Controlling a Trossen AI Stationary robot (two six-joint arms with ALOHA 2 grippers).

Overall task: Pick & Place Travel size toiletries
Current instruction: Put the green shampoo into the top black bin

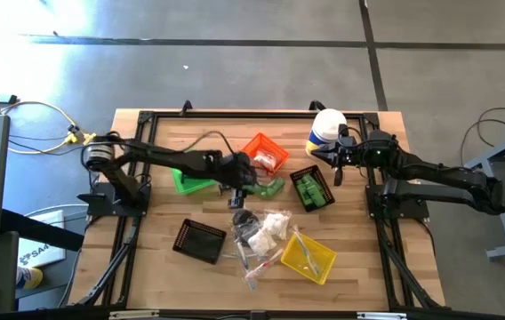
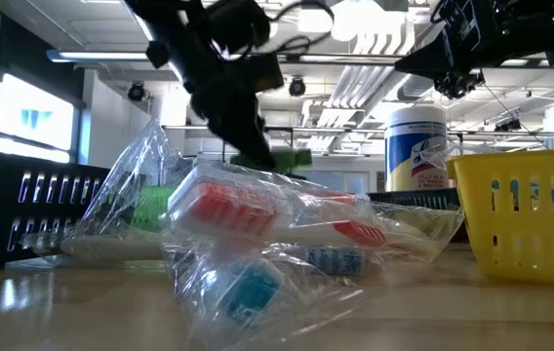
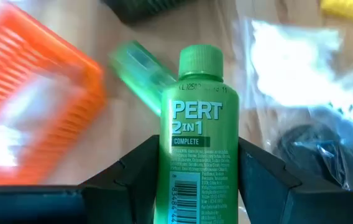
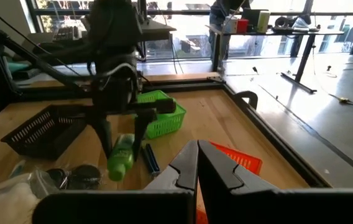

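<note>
My left gripper (image 3: pixel 198 158) is shut on a green mini bottle (image 3: pixel 196 106) with a "PERT 2 IN 1" label, over the middle of the table (image 1: pixel 245 180). From the right wrist view the bottle (image 4: pixel 119 158) is held about level between the fingers. A second green bottle (image 3: pixel 138 64) lies on the wood just past it. Clear-wrapped packets (image 1: pixel 266 233) and white crinkly ones lie heaped toward the near edge. My right gripper (image 4: pixel 196 163) (image 1: pixel 334 163) is shut with nothing in it, raised at the far right beside the canister. My left gripper pinches the bottle's body (image 3: pixel 176 171) below the label's middle, one finger (image 3: pixel 133 171) on each side. The fingers slant down from the table's left and lie across the bottle. The cap (image 3: pixel 200 59) points toward the right arm. The bottle hangs clear of the table.
An orange bin (image 1: pixel 266 153) and a green bin (image 1: pixel 190 182) flank the left gripper; a black bin with green things in it sits to its right. A black bin (image 1: pixel 199 240) and a yellow bin (image 1: pixel 310 256) stand near the front. A white canister (image 1: pixel 326 129) stands at the far right.
</note>
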